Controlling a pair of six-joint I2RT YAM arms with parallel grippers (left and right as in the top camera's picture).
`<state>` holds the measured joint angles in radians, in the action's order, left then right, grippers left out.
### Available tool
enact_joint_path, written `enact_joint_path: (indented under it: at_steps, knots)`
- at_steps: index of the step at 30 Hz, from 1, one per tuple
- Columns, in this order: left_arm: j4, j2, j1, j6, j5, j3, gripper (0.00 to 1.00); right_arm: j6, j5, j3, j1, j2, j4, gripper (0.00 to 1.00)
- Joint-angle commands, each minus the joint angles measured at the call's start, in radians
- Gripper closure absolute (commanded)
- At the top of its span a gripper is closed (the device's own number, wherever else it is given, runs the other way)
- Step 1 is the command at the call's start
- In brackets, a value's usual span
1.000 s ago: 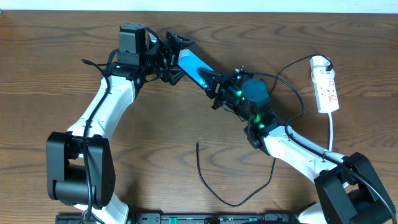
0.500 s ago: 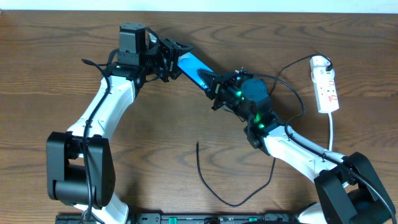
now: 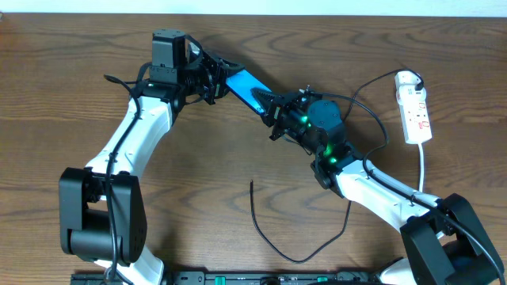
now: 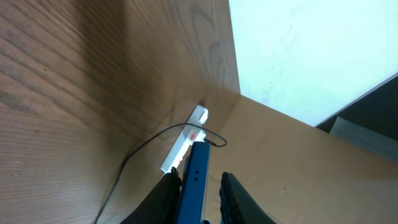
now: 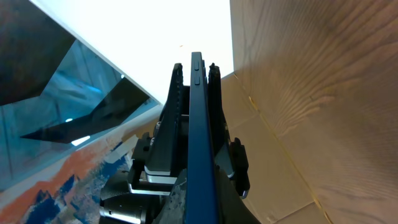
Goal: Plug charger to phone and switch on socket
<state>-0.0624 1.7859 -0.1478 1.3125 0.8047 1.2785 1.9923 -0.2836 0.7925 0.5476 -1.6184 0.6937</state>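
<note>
overhead: phone bridged between both arms, left gripper closing around its upper-left end, right gripper clamped on lower-right end; charger loose on table
left wrist: fingers flank phone edge, socket beyond
right wrist: phone edge-on, gripped

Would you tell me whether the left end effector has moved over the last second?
Yes: the left end effector closed in around the phone, which stayed put in mid-air.

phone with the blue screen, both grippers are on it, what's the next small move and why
Probably close the left gripper fully on the black-edged blue-screen smartphone: its jaws flank one end with a gap seemingly on one side, while the right gripper alone is clamped on the other end.
</note>
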Motion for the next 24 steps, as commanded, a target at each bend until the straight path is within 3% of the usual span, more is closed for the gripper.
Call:
enact_joint_path:
  at_steps: [1, 3, 6, 19, 24]
  knots:
    - [0.004, -0.026, -0.001, -0.002, -0.005, 0.0, 0.79, 0.012, -0.007, 0.019, 0.004, 0.004, 0.012, 0.99]
    - [0.004, -0.026, -0.001, -0.002, -0.005, 0.0, 0.81, 0.012, -0.007, 0.019, 0.004, 0.004, 0.012, 0.99]
    - [0.004, -0.026, -0.001, -0.002, -0.005, 0.0, 0.92, 0.012, -0.007, 0.019, 0.004, 0.004, 0.012, 0.98]
    - [0.003, -0.026, -0.001, -0.002, -0.005, 0.0, 0.93, 0.012, -0.006, 0.019, 0.004, 0.004, 0.01, 0.98]
    - [0.004, -0.026, 0.0, -0.002, -0.005, 0.0, 0.93, 0.012, -0.006, 0.019, 0.004, 0.004, 0.01, 0.81]
